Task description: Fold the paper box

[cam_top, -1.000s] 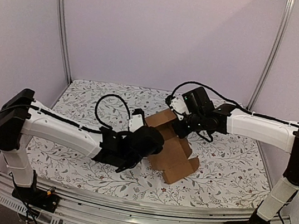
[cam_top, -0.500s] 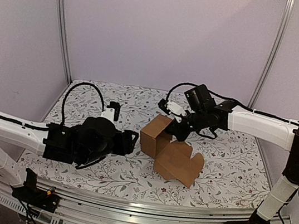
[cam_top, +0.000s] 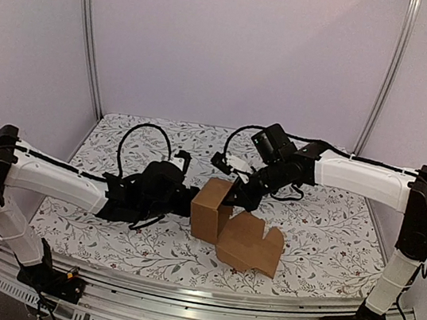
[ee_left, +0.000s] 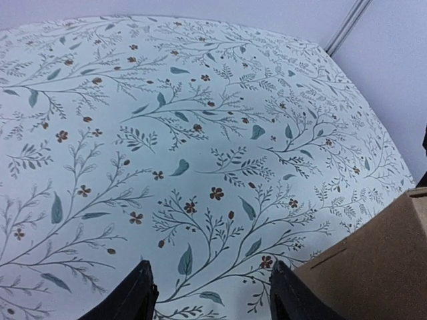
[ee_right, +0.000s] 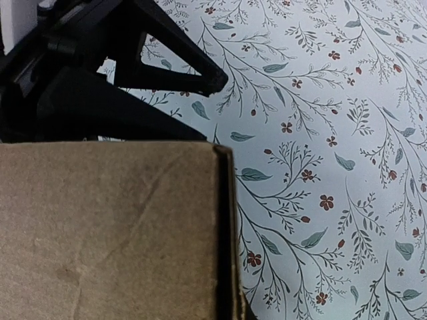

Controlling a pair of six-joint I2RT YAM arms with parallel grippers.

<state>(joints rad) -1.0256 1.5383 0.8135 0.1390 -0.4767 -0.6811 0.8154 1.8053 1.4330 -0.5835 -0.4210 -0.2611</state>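
The paper box (cam_top: pixel 213 208) is plain brown cardboard, partly folded. One part stands upright like a cube and a wide flap (cam_top: pixel 249 242) lies on the table to its right. My right gripper (cam_top: pixel 239 196) is at the box's upper right edge, shut on a wall of it. In the right wrist view the cardboard (ee_right: pixel 107 233) fills the lower left and hides my fingers. My left gripper (cam_top: pixel 189 202) is open and empty just left of the box. Its fingers (ee_left: pixel 139 297) frame bare cloth, with the box corner (ee_left: pixel 377 267) at lower right.
The table is covered by a white cloth with a leaf and flower print (cam_top: pixel 322 241). Purple walls and two metal posts (cam_top: pixel 87 36) close it in at the back and sides. A metal rail (cam_top: pixel 190 317) runs along the near edge.
The box has shifted left and stands more upright, with my right gripper following it. My left arm has swung, bringing its gripper close to the box's left side.
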